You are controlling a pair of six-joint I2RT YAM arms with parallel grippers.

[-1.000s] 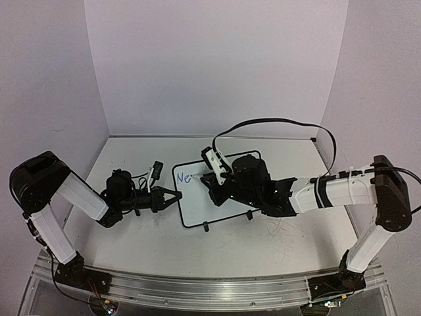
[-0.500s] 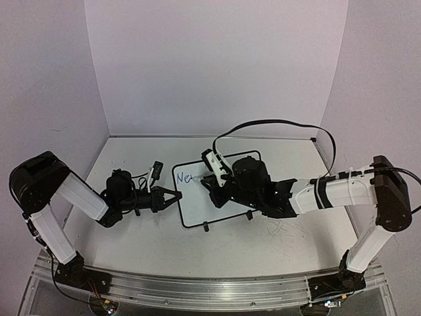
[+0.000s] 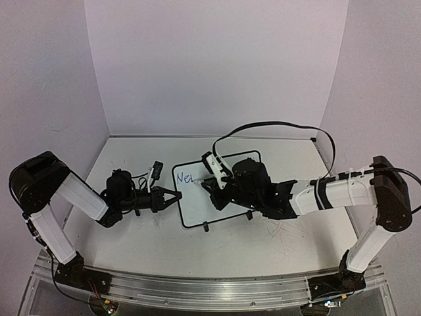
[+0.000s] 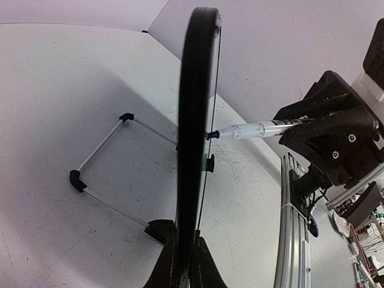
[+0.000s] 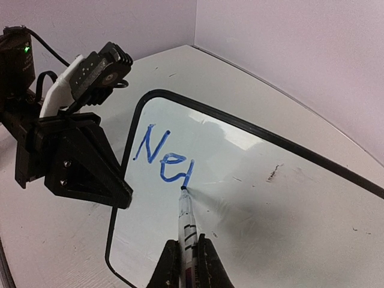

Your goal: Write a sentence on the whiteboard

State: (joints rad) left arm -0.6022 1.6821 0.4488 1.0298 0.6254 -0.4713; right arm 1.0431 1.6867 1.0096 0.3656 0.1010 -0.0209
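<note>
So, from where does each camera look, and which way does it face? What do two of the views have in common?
Top external: above and behind the robot, facing down onto the table; both arms, left gripper, right gripper, whiteboard.
Left wrist: along its own fingers, facing the whiteboard's edge; marker beyond.
Right wrist: along its own fingers and the marker, facing the board's front and blue writing.
Shared: both wrist views show the marker tip on the board.

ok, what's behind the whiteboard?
A thin wire stand with black corner caps, resting on the white table. Where it joins the small black-framed whiteboard is hidden by the frame.
</note>
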